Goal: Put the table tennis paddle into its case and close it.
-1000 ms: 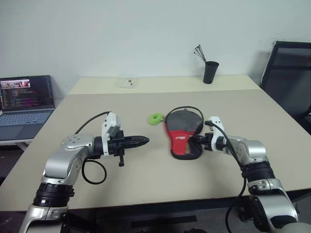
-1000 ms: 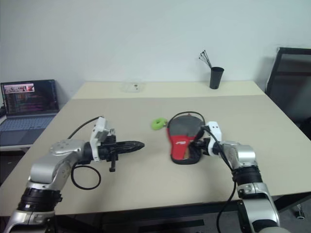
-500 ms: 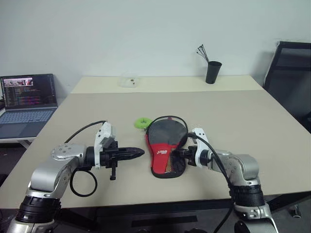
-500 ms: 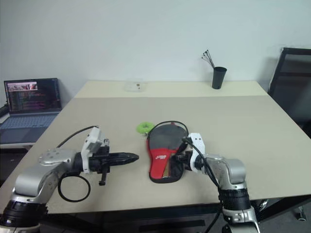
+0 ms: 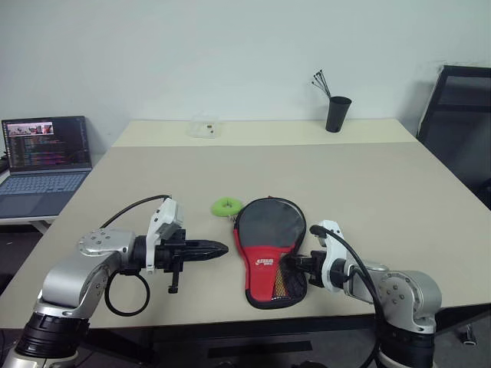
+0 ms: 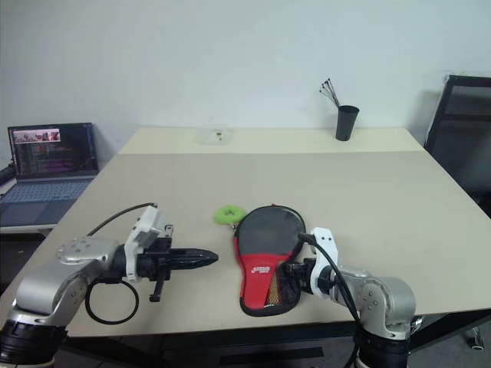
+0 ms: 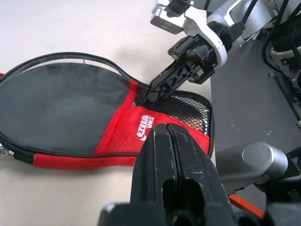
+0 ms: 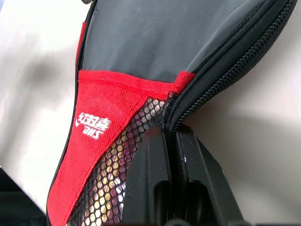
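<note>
Right wrist view puts the right gripper [image 8: 170, 134] clenched on the zipped edge of the case [image 8: 155, 52], at the spot where black fabric, red panel and mesh meet. Through the mesh there, tan and red show faintly, likely the handle of the table tennis paddle [image 8: 110, 181] inside; the head views show a little of the tan too. White lettering is printed on the red panel, with characters above a short word that looks like "DHS".

Left wrist view shows the left gripper [image 7: 169, 136] with its two black fingers pressed together on nothing, held just short of the case's red side. It also catches the right gripper from outside, its tips nipping the case's rim beside the mesh.

From the head camera, the case lies flat on the table [image 5: 368, 184], round end away from the robot, narrow mesh end near the table's front edge. The left gripper sits to the case's left, apart from it; the right gripper meets the case's right side. A small green ring [image 5: 226, 205] lies touching or just beside the round end's left. Well beyond the case stand a black cup [image 5: 335, 113] of thin sticks and a clear small box [image 5: 203, 127]. A laptop [image 5: 42, 157] sits far left of the case.
</note>
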`<state>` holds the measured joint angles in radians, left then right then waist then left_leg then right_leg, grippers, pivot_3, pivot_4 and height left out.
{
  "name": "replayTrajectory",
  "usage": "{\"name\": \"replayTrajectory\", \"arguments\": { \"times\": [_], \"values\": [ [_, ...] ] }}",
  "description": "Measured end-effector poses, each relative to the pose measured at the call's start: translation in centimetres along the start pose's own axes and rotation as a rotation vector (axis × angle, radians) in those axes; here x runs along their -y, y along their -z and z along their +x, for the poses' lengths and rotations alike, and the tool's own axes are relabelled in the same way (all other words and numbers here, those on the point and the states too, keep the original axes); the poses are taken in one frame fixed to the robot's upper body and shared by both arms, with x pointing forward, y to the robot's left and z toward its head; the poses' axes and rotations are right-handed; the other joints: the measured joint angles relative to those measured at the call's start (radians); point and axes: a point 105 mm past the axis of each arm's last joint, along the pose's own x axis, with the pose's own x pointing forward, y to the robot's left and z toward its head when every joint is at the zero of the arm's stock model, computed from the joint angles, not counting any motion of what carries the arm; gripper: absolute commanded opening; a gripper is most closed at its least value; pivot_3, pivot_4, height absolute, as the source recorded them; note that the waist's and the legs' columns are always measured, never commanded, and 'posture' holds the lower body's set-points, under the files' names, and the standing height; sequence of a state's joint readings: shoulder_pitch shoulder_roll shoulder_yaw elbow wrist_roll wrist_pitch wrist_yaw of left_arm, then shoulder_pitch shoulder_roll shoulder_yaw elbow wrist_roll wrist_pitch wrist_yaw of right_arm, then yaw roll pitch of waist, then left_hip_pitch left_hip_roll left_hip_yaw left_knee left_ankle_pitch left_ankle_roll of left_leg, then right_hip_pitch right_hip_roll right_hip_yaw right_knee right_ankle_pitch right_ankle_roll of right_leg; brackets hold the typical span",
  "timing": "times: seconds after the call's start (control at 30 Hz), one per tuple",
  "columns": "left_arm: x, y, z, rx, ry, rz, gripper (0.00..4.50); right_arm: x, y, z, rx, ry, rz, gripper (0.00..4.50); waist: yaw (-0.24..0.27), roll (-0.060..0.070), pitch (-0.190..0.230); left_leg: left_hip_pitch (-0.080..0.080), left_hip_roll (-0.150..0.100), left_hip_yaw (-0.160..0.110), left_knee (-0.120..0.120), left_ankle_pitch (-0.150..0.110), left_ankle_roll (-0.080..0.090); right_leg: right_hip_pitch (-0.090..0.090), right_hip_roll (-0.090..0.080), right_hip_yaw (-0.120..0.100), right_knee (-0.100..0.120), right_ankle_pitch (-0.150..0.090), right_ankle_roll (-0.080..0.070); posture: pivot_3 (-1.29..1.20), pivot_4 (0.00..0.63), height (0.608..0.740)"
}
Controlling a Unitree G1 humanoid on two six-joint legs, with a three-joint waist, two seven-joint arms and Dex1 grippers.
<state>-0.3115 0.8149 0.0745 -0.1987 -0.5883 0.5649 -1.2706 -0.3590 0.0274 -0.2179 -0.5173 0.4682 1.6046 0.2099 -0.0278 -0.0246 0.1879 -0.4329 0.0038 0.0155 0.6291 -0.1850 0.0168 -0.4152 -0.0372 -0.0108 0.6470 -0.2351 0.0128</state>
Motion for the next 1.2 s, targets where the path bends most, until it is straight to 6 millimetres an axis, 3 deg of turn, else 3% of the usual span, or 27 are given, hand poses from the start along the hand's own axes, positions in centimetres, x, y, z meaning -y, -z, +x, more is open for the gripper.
{"name": "replayTrajectory", "arguments": {
  "times": [0.47, 0.57, 0.8, 0.93, 1.03, 1.13, 1.2],
  "values": [
    [0.1, 0.0, -0.1, -0.003, 0.005, 0.002, 0.00, -0.9, 1.6, -0.3, 0.005, -0.010, 0.034, 0.03, -0.001, 0.000, 0.000, 0.000, 0.000, 0.000, -0.001, 0.000, 0.000, 0.000, 0.000, 0.000, -0.001, 0.000, 0.000, 0.00, 0.150, 0.740],
    [0.1, 0.0, -0.1, -0.003, 0.006, 0.003, 0.00, -0.6, 1.7, -0.4, -0.001, 0.006, 0.022, 0.76, -0.001, 0.000, 0.000, 0.000, 0.000, 0.000, -0.001, 0.000, 0.000, 0.000, 0.000, 0.000, -0.001, -0.001, -0.001, 0.00, 0.150, 0.740],
    [0.1, 0.3, -0.1, -0.008, 0.004, 0.000, 0.00, 0.1, 1.3, -1.3, 0.012, 0.061, -0.033, 3.14, -0.001, 0.000, 0.000, 0.000, 0.000, 0.000, -0.001, 0.000, 0.000, -0.001, 0.000, 0.000, -0.001, -0.001, -0.001, 0.00, 0.150, 0.740],
    [-0.1, 0.7, -0.2, -0.021, -0.028, -0.001, 0.00, -1.1, 0.1, -2.7, 0.026, 0.005, -0.217, 4.45, -0.001, 0.000, 0.000, -0.001, 0.000, 0.000, -0.001, 0.000, -0.001, -0.001, 0.000, 0.000, -0.001, -0.001, -0.001, 0.00, 0.150, 0.740],
    [-0.8, 1.0, -0.3, -0.039, -0.082, 0.000, 0.00, -3.5, -1.2, -3.3, 0.061, -0.126, -0.312, 4.45, -0.001, 0.000, 0.000, 0.000, 0.001, -0.001, -0.001, 0.000, -0.001, -0.001, 0.001, -0.001, -0.001, -0.001, -0.001, 0.00, 0.150, 0.740],
    [-1.6, 2.2, -0.4, -0.080, -0.129, -0.020, 0.00, -4.4, -3.1, -3.9, 0.109, -0.183, -0.398, 4.45, -0.001, 0.000, 0.000, -0.001, 0.001, 0.000, -0.001, 0.000, -0.001, -0.001, 0.001, -0.001, -0.001, -0.001, -0.001, 0.00, 0.150, 0.740],
    [-2.0, 3.0, -0.5, -0.112, -0.150, -0.017, 0.38, -4.9, -4.4, -4.0, 0.149, -0.210, -0.445, 4.50, -0.001, 0.000, 0.000, -0.001, 0.001, 0.000, -0.001, 0.000, -0.001, -0.001, 0.001, -0.001, -0.002, -0.001, -0.001, 0.00, 0.150, 0.740]
  ]
}}
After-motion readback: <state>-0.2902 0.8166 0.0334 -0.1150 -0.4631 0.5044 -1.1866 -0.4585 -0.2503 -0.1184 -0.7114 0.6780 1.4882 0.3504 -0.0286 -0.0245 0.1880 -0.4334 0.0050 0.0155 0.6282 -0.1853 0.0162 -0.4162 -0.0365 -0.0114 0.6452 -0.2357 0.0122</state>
